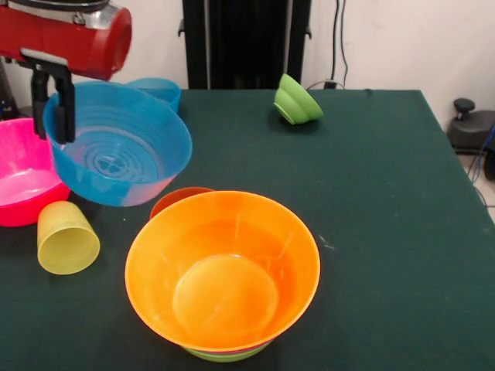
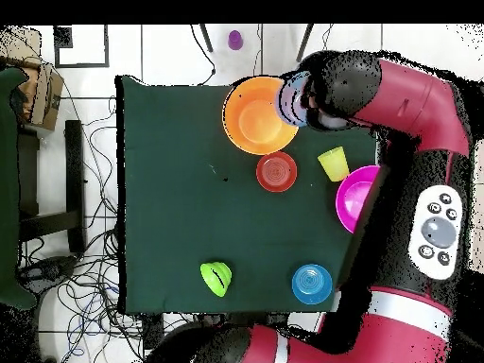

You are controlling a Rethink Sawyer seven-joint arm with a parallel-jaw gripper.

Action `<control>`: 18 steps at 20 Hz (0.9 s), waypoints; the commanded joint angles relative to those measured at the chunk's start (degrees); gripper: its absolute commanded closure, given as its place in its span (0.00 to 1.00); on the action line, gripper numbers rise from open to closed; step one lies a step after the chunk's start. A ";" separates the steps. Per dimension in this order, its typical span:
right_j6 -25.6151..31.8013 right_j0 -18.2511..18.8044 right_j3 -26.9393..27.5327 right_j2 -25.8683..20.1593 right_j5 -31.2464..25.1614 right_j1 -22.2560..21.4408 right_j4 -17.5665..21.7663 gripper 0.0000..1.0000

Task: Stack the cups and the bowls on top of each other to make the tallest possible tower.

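Clamped over the near rim of a blue bowl (image 1: 117,147), one finger inside and one outside, the jaws of the gripper (image 1: 52,100) hold it tilted clear of the table (image 1: 402,193). It is carried just beside the tower (image 1: 223,274), whose wide orange bowl (image 2: 253,115) is uppermost, presumably to be added there. The arm (image 2: 406,95) is reached around the yellow cup (image 1: 66,238) and pink bowl (image 1: 19,174).

Green table (image 1: 387,193) with bowls (image 1: 298,100), cup (image 1: 66,238)

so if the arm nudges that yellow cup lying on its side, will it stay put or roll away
The yellow cup lies on its side on the table, so a nudge would likely roll it. Being tapered, it would probably curve in an arc rather than run straight. It looks like thin translucent plastic, so likely light and easily displaced.
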State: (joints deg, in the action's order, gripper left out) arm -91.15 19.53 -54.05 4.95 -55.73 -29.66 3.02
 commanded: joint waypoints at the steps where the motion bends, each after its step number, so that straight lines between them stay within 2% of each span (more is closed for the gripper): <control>1: -8.80 -1.27 0.08 -1.81 -3.30 3.58 -0.14 1.00; 6: -8.13 -1.22 -2.62 -1.93 -1.00 2.67 0.01 1.00; 11: -7.45 -1.32 -2.11 -1.69 -0.85 3.04 0.18 1.00; 14: -6.81 -2.76 0.59 -0.53 -3.33 4.05 1.65 1.00; 18: -11.05 -4.48 1.77 0.82 -4.05 5.02 0.71 1.00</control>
State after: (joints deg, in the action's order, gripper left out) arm -92.94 18.45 -54.00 7.41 -55.74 -28.07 2.61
